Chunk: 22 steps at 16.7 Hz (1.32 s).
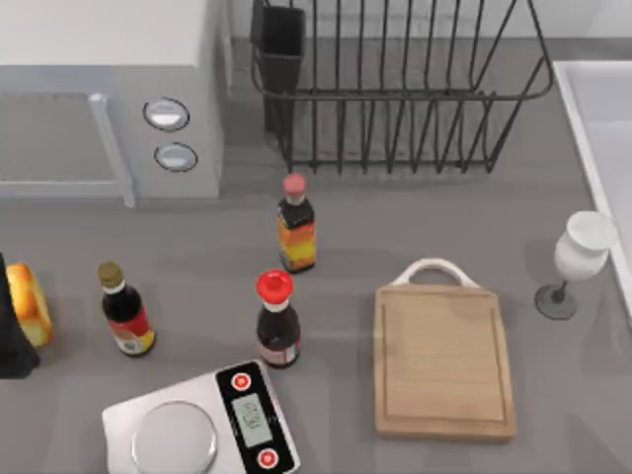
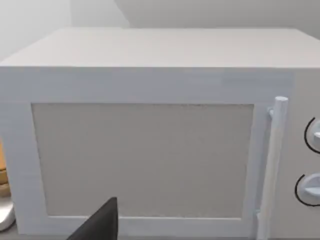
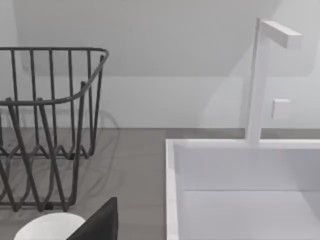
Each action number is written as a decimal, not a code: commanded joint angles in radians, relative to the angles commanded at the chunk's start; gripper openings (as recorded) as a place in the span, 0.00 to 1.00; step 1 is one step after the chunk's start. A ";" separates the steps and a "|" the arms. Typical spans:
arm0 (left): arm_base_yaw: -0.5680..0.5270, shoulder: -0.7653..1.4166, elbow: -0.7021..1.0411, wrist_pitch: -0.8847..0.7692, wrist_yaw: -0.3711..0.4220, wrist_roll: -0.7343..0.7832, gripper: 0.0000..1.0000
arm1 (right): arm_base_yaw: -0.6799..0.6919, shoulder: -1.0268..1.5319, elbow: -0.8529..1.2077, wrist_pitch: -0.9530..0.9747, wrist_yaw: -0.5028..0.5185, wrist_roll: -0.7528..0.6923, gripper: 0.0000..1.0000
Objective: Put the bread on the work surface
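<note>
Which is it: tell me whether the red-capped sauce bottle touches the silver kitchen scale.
Apart. In the top view, grey counter shows between the base of the red-capped sauce bottle and the top edge of the silver kitchen scale.

Golden-yellow bread [image 1: 28, 303]; pale wooden board [image 1: 442, 363], white handle; red-capped dark bottle [image 1: 277, 321].

Counted on the table:

- Sauce bottles: three. One with a pink cap [image 1: 296, 223], one with a red cap [image 1: 277, 320], one with an olive cap [image 1: 124, 311].
- Bread [image 1: 28, 304]: one, at the left edge.
- Cutting board [image 1: 443, 361]: one.
- Kitchen scale [image 1: 202, 425]: one.
- Wine glass [image 1: 576, 259]: one, white.
- Microwave [image 1: 109, 94]: one, with two round knobs, upper [image 1: 166, 114] and lower [image 1: 176, 156].
- Wire dish rack [image 1: 400, 84]: one.
- Sink [image 3: 245, 190]: one, with one faucet [image 3: 262, 75].
</note>
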 joint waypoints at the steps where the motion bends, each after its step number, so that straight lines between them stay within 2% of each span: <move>1: 0.000 0.000 0.000 0.000 0.000 0.000 1.00 | 0.000 0.000 0.000 0.000 0.000 0.000 1.00; 4: 0.003 0.031 0.030 -0.024 -0.001 0.030 1.00 | 0.000 0.000 0.000 0.000 0.000 0.000 1.00; 8: 0.011 0.222 0.189 -0.151 -0.003 0.189 1.00 | 0.000 0.000 0.000 0.000 0.000 0.000 1.00; 17: 0.033 1.092 0.733 -0.636 -0.001 0.764 1.00 | 0.000 0.000 0.000 0.000 0.000 0.000 1.00; 22: 0.043 1.490 1.010 -0.875 0.000 1.053 1.00 | 0.000 0.000 0.000 0.000 0.000 0.000 1.00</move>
